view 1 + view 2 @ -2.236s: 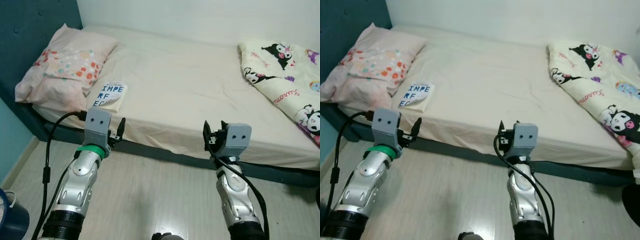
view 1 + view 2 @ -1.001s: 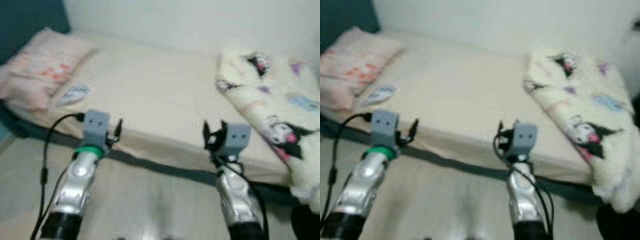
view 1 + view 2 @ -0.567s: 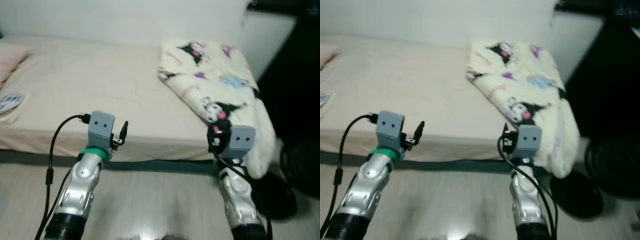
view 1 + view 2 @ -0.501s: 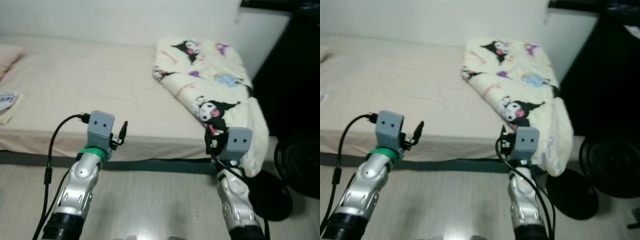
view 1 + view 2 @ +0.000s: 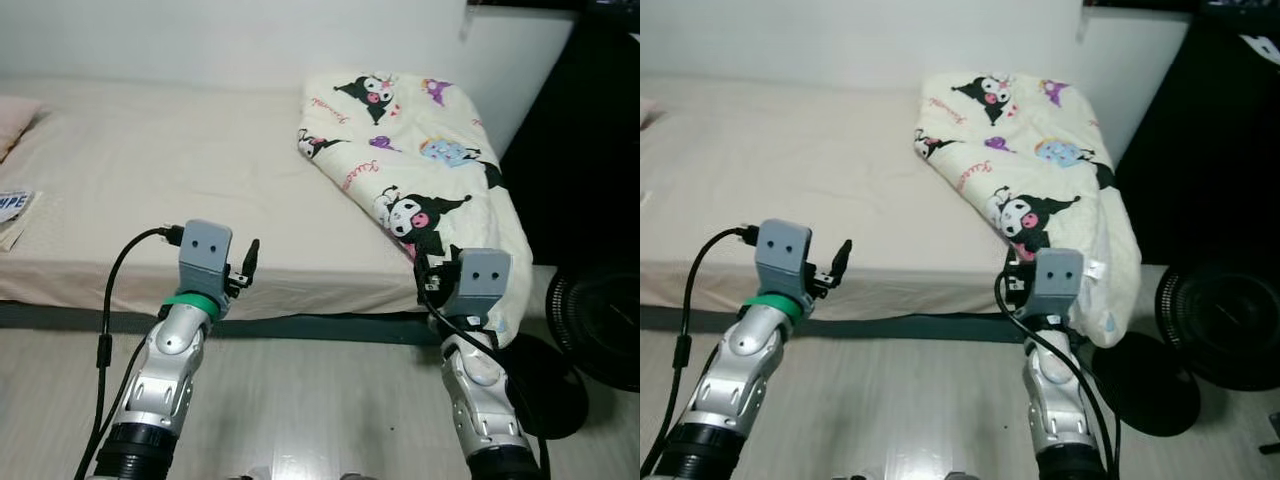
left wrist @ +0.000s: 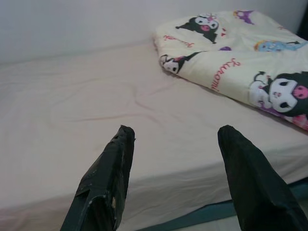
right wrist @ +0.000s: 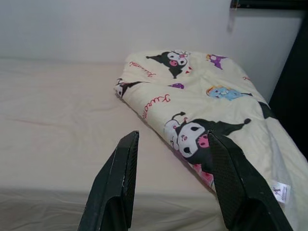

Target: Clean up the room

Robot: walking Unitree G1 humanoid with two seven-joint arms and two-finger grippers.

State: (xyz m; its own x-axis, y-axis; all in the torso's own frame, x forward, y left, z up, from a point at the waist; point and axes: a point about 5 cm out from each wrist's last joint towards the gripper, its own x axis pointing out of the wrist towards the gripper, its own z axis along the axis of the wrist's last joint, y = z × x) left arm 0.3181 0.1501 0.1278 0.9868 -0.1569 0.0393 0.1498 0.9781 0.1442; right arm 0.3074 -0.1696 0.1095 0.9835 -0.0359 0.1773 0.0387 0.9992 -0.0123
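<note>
The blanket point(image 5: 420, 160) lies folded on the bed's point(image 5: 170, 170) right end, just beyond the released right pincer point(image 7: 173, 185); left pincer point(image 6: 175, 180) also released.

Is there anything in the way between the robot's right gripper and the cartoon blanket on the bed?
Nothing visible stands in the way. The right gripper is open and held in front of the bed, pointing at the blanket, with only bare sheet and open air between them. The blanket's lower corner hangs over the bed's edge close to that arm.
</note>
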